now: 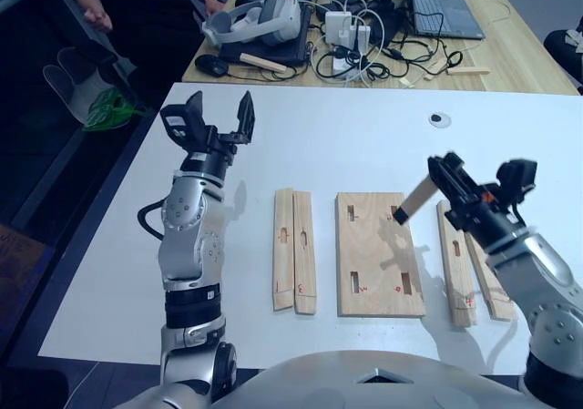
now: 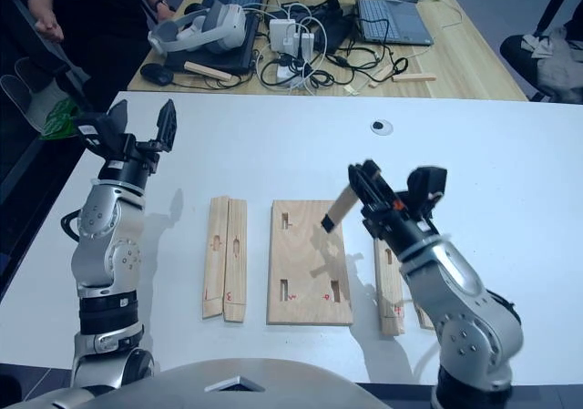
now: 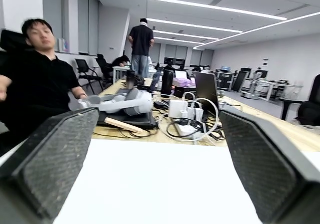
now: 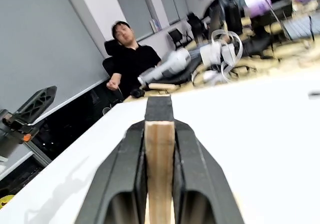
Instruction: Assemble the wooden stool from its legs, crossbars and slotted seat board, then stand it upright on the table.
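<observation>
Slotted seat board [image 1: 380, 254] flat on white counter [image 1: 364, 145]. Leg pair [image 1: 294, 250] at its 9 o'clock, second leg pair [image 1: 458, 268] at 3, partly behind the right arm. Right jaws pinch a tilted crossbar [image 1: 412, 201] over the board's 2 o'clock corner. Left jaws spread, raised at 10. White disc [image 1: 440, 118] with a dark spot at 1. Cluttered wooden desk [image 1: 519, 63] at 12.

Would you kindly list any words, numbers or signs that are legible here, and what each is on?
Slotted seat board: small red marks beside its slots, too small to read.
Legs left of the board: red marks near their ends, too small to read.
Legs right of the board: the same.
No other legible text.
</observation>
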Tool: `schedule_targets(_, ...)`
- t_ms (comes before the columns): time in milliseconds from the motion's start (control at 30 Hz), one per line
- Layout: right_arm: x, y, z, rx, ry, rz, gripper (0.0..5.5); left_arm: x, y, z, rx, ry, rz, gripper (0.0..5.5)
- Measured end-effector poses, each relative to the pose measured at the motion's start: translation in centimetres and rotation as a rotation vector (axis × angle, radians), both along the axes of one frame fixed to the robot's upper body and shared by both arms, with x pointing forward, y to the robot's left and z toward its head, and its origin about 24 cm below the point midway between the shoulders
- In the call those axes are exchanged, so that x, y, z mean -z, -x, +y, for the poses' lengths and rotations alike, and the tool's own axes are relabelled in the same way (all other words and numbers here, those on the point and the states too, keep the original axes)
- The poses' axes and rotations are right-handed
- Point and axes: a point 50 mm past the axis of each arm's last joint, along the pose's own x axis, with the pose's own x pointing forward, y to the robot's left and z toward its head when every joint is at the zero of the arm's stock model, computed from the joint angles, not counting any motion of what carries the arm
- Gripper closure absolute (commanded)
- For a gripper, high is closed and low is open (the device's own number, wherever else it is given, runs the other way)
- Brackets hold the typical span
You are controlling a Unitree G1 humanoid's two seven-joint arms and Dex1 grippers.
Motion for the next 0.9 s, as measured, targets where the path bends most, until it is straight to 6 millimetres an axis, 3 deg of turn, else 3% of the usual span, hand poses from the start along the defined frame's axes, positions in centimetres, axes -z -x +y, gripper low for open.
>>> schedule_targets(167,1.3,1.7,-2.6,0.125,0.190,0.018,5.11,0.6,0.7,0.4,-0.021,0.021,0.027,1.09)
schedule_targets(367,4.5,2.6,-4.7,0.241,0.395,-0.049,5.11,0.3,0.4,0.8,-0.002,0.002,0.038,1.09)
schedule_targets(600,5.5,1.3,-4.0,0.236,0.485,-0.178,5.11,0.4,0.3,0.1,0.047,-0.017,0.063,1.09)
schedule_targets(767,5.7,1.8,-3.3,0.239,0.456,-0.184,5.11,0.3,0.3,0.4,0.051,-0.035,0.065,1.09)
schedule_targets(900,5.6,2.4,-3.5,0.263,0.533,-0.207,5.11,0.4,0.3,0.4,0.052,-0.037,0.067,1.09)
